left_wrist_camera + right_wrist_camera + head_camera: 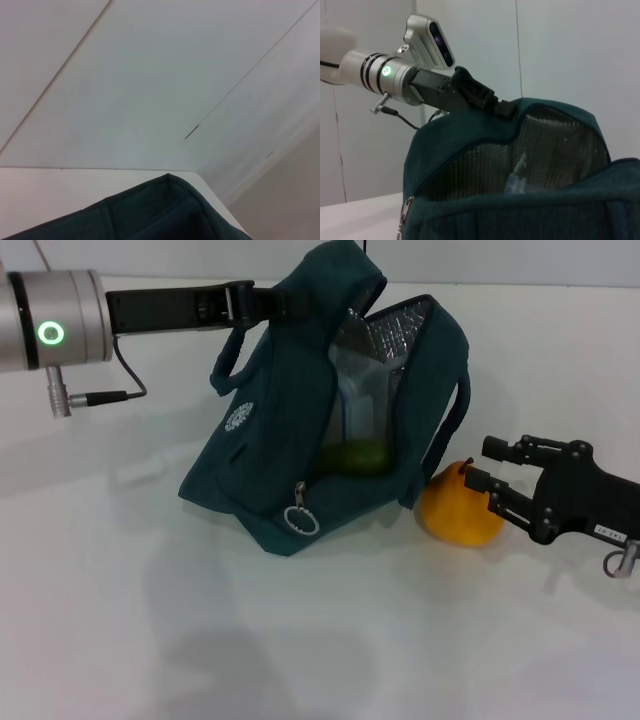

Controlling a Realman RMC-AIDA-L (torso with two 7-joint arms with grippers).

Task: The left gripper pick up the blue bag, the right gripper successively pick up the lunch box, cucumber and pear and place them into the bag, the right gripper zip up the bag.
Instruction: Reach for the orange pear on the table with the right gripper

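My left gripper is shut on the top of the blue bag and holds it up, tilted, with its mouth open toward the right. The right wrist view shows the left gripper clamped on the bag's upper edge. Inside the silver lining stands the clear lunch box, also seen as the lunch box, and under it lies the green cucumber. The orange-yellow pear rests on the table against the bag's right side. My right gripper is open, close against the pear's right side.
A metal zipper pull ring hangs at the bag's front lower edge, and the zipper pull also shows in the right wrist view. The white table spreads in front. The left wrist view shows only the bag's corner and a wall.
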